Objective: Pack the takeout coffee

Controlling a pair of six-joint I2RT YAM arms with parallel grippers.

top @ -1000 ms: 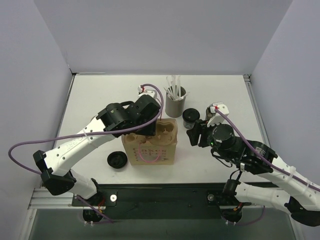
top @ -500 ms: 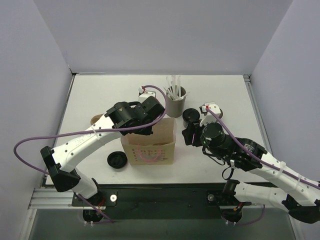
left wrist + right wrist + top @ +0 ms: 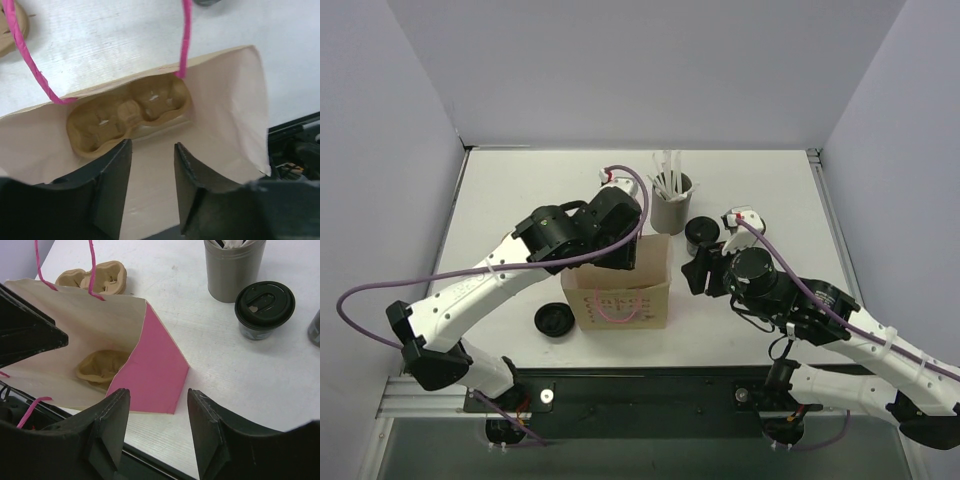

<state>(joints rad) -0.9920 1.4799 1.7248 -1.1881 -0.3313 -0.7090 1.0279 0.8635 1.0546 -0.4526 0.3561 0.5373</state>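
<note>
On the white worktop [image 3: 520, 190], the takeout coffee [image 3: 264, 307] stands upright, lid up, long axis vertical, right of centre toward the far edge. Left tool [image 3: 151, 146] and right tool [image 3: 158, 392] gape apart, empty.

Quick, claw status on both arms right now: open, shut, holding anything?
Left claw: open, empty, at the mouth of the paper bag.
Right claw: open, empty, facing the bag's pink side.

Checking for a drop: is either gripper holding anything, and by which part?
Nothing is held: the left gripper is open above the bag, the right gripper open beside it.
</note>
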